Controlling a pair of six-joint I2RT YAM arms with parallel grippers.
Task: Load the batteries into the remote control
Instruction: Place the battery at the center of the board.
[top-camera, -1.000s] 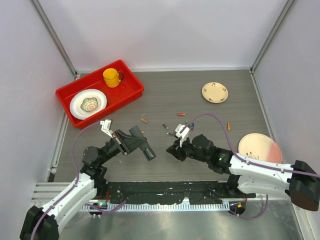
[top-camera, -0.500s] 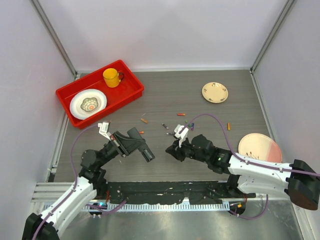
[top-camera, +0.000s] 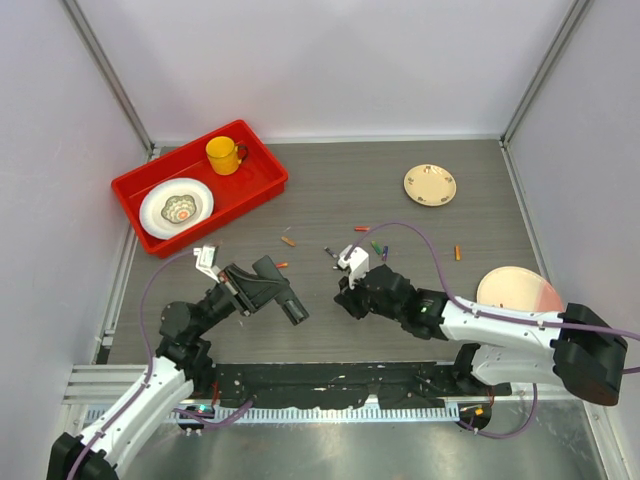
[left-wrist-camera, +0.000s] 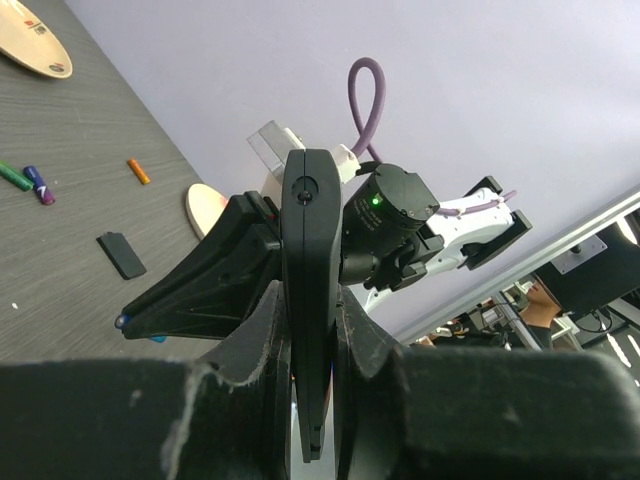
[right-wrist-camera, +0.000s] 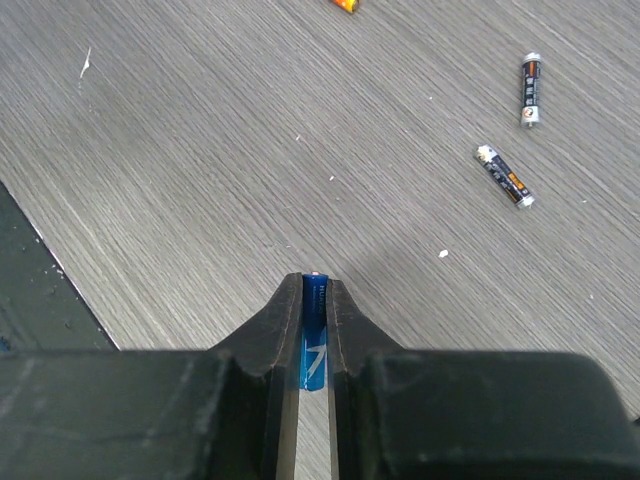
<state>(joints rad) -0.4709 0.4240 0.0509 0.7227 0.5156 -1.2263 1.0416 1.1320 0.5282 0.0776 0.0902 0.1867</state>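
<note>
My left gripper (top-camera: 272, 287) is shut on the slim black remote control (top-camera: 290, 305) and holds it above the table, at the front left of centre. In the left wrist view the remote (left-wrist-camera: 308, 240) stands edge-on between the fingers (left-wrist-camera: 255, 330). My right gripper (top-camera: 346, 300) faces it from the right, shut on a blue battery (right-wrist-camera: 315, 335) held above the bare table. More batteries lie scattered at mid table: orange (top-camera: 288, 241), red (top-camera: 361, 229), green and purple (top-camera: 380, 248), and two dark silver ones (right-wrist-camera: 505, 175) (right-wrist-camera: 530, 90).
A small black square piece (left-wrist-camera: 122, 255) lies on the table near the loose batteries. A red tray (top-camera: 262, 188) at the back left holds a yellow mug (top-camera: 224, 155) and a bowl (top-camera: 176, 208). A small plate (top-camera: 430, 185) and a pink plate (top-camera: 518, 292) lie on the right.
My right gripper has shifted slightly left and away with the blue battery. My left gripper has stayed almost still with the remote.
</note>
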